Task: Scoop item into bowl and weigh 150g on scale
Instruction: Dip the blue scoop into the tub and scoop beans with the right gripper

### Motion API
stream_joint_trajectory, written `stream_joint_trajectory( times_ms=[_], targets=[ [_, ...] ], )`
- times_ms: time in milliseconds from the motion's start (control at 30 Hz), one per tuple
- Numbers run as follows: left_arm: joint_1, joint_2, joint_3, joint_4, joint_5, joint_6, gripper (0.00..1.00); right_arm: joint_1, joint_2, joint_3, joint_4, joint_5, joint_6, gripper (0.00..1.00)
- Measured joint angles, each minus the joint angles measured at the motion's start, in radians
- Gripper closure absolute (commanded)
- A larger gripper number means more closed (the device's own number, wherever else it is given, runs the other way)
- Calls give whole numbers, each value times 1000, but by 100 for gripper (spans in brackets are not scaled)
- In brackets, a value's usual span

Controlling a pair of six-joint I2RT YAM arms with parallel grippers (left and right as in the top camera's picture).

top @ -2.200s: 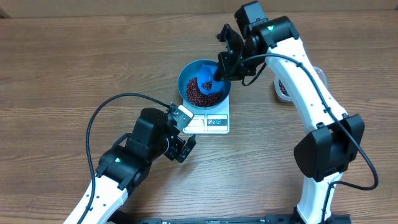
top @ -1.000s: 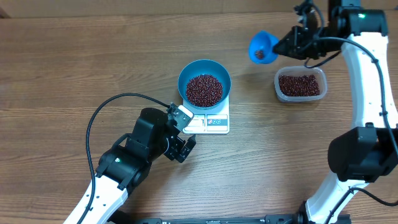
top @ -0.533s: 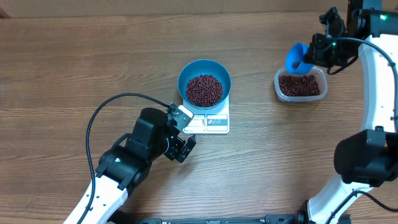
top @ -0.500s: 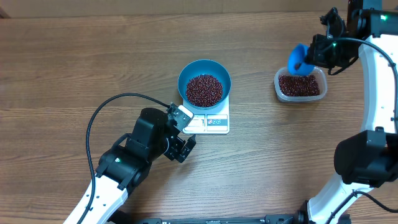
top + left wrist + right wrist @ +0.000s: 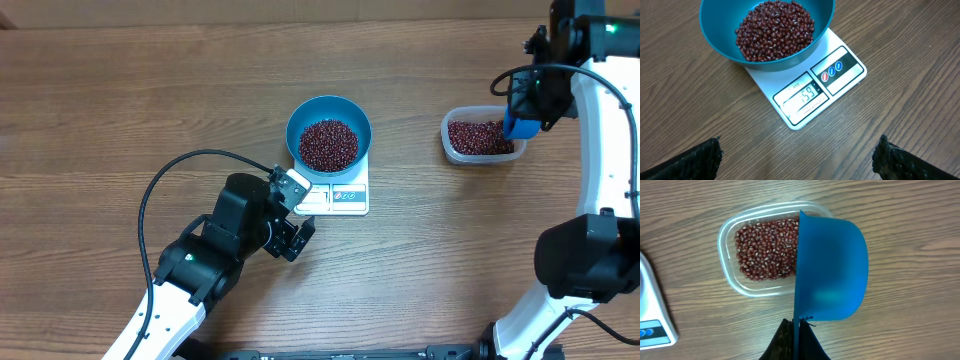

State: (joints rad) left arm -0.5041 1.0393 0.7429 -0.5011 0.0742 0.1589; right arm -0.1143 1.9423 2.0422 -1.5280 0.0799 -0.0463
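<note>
Scoop returns to the tub

The right gripper (image 5: 795, 341), pinching the blue scoop (image 5: 830, 270), has swung from the bowl (image 5: 291, 131) to the tub (image 5: 446, 136). The beans (image 5: 328, 145) sit weighed on the scale (image 5: 805, 100) (left gripper (image 5: 799, 162) spread, idle).

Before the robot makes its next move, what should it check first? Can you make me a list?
1. The bowl sits flat on the scale: ok.
2. The display shows the wanted 150: not ok. It looks like 159, so there seem to be too many beans.
3. The right pincer is shut on the scoop: ok.
4. The scoop is over the tub: ok.
5. The scoop is empty: cannot tell, because only its outside shows.
6. The left pincer is open and clear of the bowl: ok.
</note>
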Motion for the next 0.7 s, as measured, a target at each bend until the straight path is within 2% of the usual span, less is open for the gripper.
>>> stream_joint_trajectory(
  times_ms=[700],
  targets=[
    [0,0,0,0,0,0,0,175,0,0,-26,313,254,96]
  ],
)
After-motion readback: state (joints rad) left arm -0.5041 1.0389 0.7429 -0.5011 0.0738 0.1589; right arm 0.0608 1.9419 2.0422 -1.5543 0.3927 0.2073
